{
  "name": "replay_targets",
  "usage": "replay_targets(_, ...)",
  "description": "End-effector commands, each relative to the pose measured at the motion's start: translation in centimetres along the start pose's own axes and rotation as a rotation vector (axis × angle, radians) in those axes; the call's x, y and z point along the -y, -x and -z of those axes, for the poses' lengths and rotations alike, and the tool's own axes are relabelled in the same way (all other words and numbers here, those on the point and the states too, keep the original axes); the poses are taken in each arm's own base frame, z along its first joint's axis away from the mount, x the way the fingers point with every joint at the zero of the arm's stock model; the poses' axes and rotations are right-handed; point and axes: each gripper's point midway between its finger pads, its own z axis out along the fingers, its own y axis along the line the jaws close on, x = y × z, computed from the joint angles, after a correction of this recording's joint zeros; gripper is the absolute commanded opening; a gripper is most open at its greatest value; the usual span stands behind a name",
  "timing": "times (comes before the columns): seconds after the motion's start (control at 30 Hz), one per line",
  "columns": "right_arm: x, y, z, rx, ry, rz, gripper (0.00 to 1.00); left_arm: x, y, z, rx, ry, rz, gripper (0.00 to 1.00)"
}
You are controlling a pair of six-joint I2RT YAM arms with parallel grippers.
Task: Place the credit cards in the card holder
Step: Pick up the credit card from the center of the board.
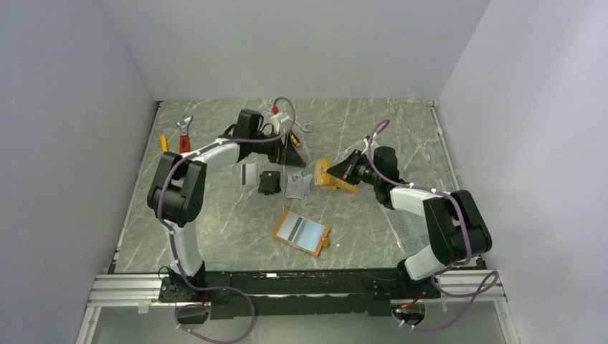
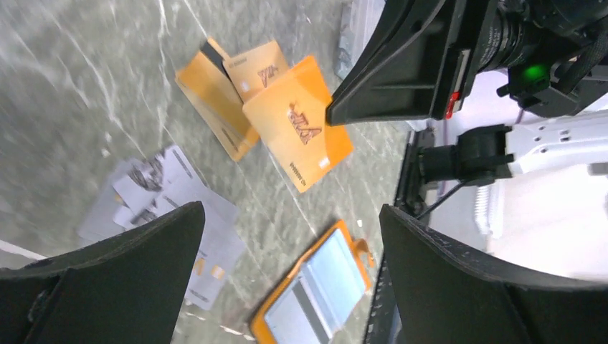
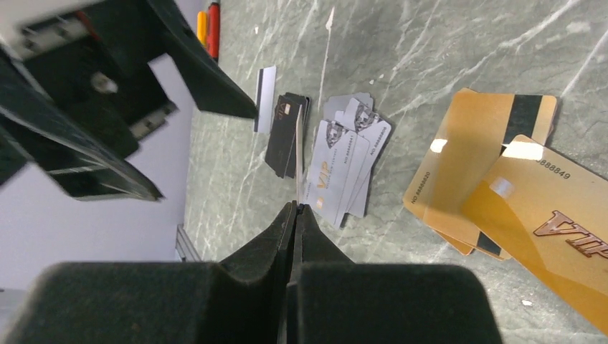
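Left end effector [image 2: 292, 208]: spread wide, nothing in it, hanging above the counter [image 1: 215, 229]. In the top view the silver cards [image 1: 297, 185] sit just at its 6 o'clock. The black cards [image 1: 269, 181] and one striped card [image 1: 248, 173] lie on the 9 o'clock side of the silver cards. The holder [image 1: 280, 231] lies open and flat, pockets up, closer to the arm bases. It is at 6 o'clock from the left end effector and touches none of the cards.

Right end effector [image 3: 295, 209]: pressed together on a thin pale sliver, seen edge-on in its own camera. In the left wrist view its tip meets the edge of an orange card [image 2: 297, 125] that looks raised off the orange pile [image 1: 328, 179]. Judged: it pinches that card by one edge. The holder is at about 7 o'clock from it, apart, with bare counter between.

Step in hand, judged: pass the pinched card to the open left end effector.
- Keep the pinch at the very edge so most of the card stays free.
- Come in with the free edge leading between the open left fingers.
- The holder looks light and may skid. The right end effector, once free, could press a corner of it down first.
- Which pocket is free cannot be told from here.
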Motion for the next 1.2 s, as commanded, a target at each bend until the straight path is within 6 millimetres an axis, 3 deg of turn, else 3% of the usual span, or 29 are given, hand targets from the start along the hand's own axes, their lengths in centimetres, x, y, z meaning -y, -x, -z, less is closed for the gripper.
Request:
replay_targets(0.0, -2.8, 1.3, 0.7, 0.036, 0.076, 0.008, 0.00, 4.0, 0.2, 0.8, 0.088, -0.168, 0.040, 0.99)
replay_targets(0.07, -3.7, 1.1, 0.9, 0.033, 0.120, -0.014, 0.00, 4.5, 0.2, 1.0, 0.121, -0.210, 0.039, 0.97)
replay_targets(0.2, -5.2, 0.7, 1.4, 0.021, 0.202, -0.059, 0.00, 5.3, 0.3, 1.5, 0.159, -0.262, 0.070, 0.81)
replay_targets(0.5, -7.8, -0.1, 1.7, 0.006, 0.296, -0.089, 0.00, 5.8, 0.6, 1.7, 0.190, -0.282, 0.082, 0.75)
replay_targets(0.9, -9.1, 0.2, 2.0, 0.016, 0.312, -0.067, 0.00, 6.2, 0.5, 1.8, 0.199, -0.264, 0.083, 0.73)
replay_targets(1.07, -9.9, 0.1, 1.2, 0.016, 0.336, -0.072, 0.00, 7.4, 0.6, 1.4, 0.199, -0.306, 0.079, 0.56)
replay_targets(1.17, -10.4, -0.1, 0.7, 0.008, 0.347, -0.071, 0.00, 7.7, 0.7, 1.3, 0.199, -0.323, 0.087, 0.52)
